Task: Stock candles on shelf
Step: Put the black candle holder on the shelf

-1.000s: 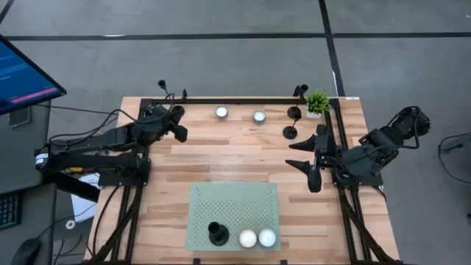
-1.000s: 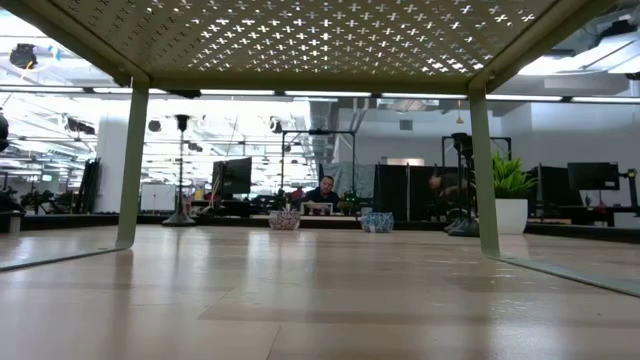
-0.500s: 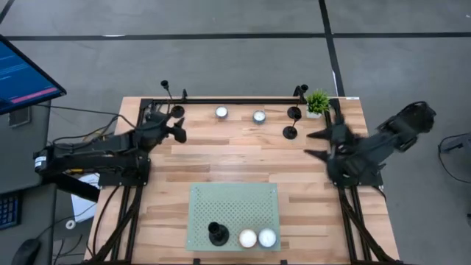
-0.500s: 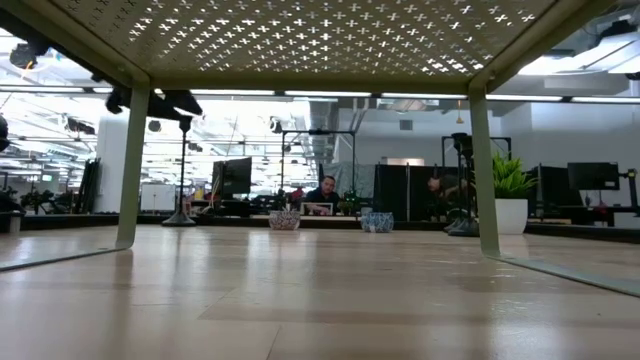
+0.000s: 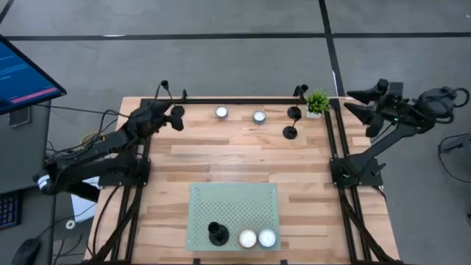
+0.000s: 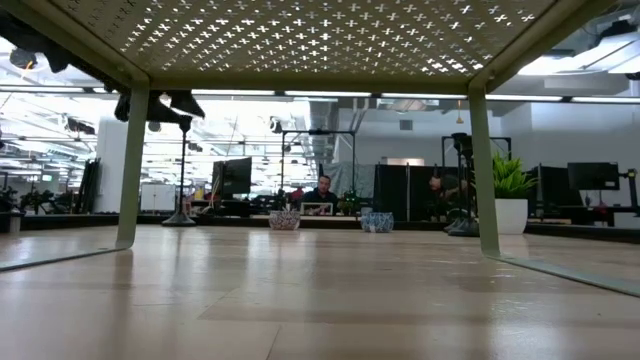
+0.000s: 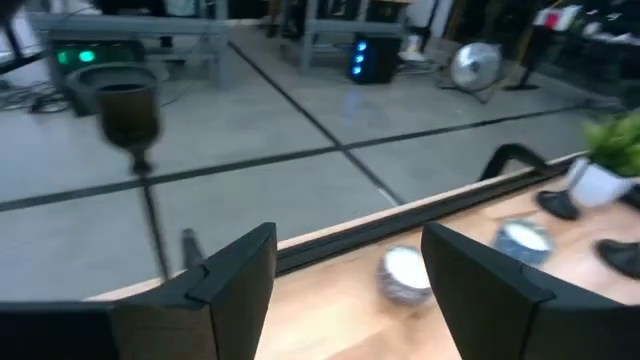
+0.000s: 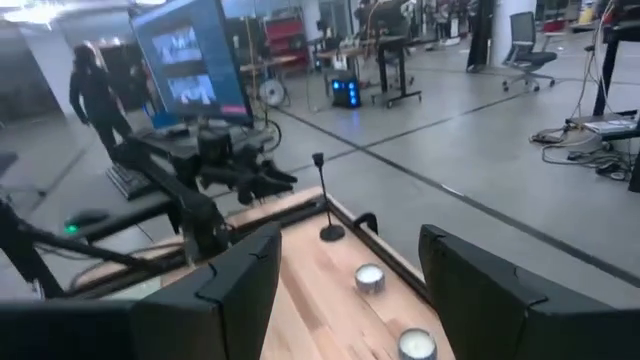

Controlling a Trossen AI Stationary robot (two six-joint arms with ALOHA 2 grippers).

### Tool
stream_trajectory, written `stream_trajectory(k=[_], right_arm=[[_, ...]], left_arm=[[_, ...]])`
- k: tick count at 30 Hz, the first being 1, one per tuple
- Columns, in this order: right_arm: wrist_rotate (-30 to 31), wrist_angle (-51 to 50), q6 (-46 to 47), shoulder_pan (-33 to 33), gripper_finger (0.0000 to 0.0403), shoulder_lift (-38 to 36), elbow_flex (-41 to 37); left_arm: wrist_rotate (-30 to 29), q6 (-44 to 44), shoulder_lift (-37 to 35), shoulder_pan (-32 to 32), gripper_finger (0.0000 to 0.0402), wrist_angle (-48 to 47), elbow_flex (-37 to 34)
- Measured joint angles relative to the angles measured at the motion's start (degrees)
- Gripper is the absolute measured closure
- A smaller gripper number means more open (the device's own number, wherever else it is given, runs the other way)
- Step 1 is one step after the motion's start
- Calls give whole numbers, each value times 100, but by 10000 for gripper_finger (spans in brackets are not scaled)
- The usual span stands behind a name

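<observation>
High view, left claw: left claw (image 5: 175,118) open, at the surface's far left corner, near the nearest far-edge candle (image 5: 221,112).
Right claw: right claw (image 5: 364,103) open, raised beyond the surface's right edge.
Candles: second loose candle (image 5: 259,116) beside the first; two candles (image 5: 257,238) already on the shelf (image 5: 234,199).
Advice: lower the left claw squarely over the tealight, then close gently on its rim.

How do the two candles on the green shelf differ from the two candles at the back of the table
The shelf candles sit on the green shelf, side by side and touching or nearly so, beside a black holder. The back candles stand on bare wood with a clear gap between them, nearer the left gripper. All four are small, round and white.
</observation>
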Motion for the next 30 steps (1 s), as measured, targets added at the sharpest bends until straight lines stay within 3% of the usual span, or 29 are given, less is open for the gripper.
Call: stream_trajectory(k=[8, 18, 24, 30], right_arm=[[557, 52, -83, 2, 175, -7, 0], [991, 67, 129, 2, 175, 3, -2], [1256, 60, 131, 2, 175, 3, -2], [1380, 60, 131, 4, 175, 3, -2]], left_arm=[[-566, 37, 226, 377, 136, 192, -417], [-799, 272, 694, 829, 135, 1844, -1048], [-448, 344, 1362, 1161, 135, 2862, -1159], [-875, 415, 1808, 1038, 136, 3428, -1159]])
